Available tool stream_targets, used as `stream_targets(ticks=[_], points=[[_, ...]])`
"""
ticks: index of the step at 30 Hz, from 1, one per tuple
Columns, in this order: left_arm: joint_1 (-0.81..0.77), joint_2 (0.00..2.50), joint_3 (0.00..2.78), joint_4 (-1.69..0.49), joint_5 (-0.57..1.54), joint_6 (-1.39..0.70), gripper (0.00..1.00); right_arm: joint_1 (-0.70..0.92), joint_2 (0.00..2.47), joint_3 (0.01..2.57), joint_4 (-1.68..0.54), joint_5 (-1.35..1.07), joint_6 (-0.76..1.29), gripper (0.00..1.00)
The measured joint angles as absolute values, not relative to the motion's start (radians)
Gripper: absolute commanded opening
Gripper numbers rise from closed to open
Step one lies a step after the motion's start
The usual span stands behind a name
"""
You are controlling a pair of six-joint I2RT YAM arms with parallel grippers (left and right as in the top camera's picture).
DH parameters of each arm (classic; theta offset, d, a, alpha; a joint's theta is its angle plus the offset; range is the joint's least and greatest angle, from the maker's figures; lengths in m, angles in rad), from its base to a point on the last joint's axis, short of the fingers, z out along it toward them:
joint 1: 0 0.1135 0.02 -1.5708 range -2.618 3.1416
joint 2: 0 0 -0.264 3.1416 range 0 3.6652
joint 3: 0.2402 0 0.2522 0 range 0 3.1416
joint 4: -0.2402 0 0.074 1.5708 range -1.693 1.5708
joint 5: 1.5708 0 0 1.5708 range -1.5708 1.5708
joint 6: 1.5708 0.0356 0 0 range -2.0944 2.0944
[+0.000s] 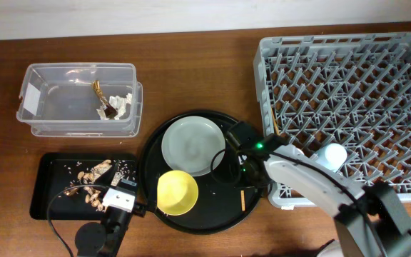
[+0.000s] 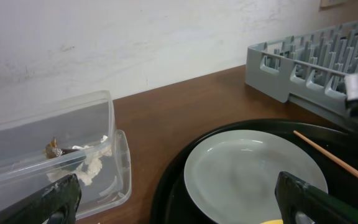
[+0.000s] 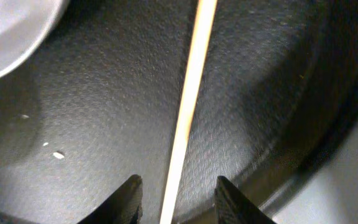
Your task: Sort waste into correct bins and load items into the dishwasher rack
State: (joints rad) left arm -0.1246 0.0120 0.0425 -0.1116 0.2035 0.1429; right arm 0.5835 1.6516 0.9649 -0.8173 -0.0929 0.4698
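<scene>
While my right tool hangs spread astride the chopstick lying flat on the round black tray, I'd drop straight, centre it btwn fingers, pinch low w/o skidding it

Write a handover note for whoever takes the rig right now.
Left claw open, empty.
Right claw open, straddling a chopstick on the round tray.
Done: wrapper and tissue in tub, scraps in black tray, blue cup in rack.
To do: chopstick, plate, bowl to rack; pink cup not in view.
</scene>
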Motion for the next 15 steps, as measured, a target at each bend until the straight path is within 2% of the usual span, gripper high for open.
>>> stream_targets(ticks=[3, 4, 5, 11, 15], points=[[-0.125, 0.012, 0.043, -0.112, 0.203, 0.143, 0.99, 0.583, 1.718, 0.963, -0.801, -0.093, 0.474, 0.15], [-0.125, 0.012, 0.043, -0.112, 0.203, 0.143, 0.99, 0.583, 1.744, 0.97, -0.802, -0.087, 0.472, 0.06], [-0.125, 0.012, 0.043, -0.112, 0.204, 0.143, 0.99, 0.581, 1.745, 0.97, -0.803, -0.083, 0.472, 0.04], [-0.125, 0.012, 0.043, -0.112, 0.203, 0.143, 0.99, 0.579, 1.712, 1.013, -0.908, -0.094, 0.452, 0.04], [-0.125, 0.012, 0.043, -0.112, 0.203, 0.143, 0.99, 0.562, 1.538, 1.192, -1.006, -0.019, 0.413, 0.04]])
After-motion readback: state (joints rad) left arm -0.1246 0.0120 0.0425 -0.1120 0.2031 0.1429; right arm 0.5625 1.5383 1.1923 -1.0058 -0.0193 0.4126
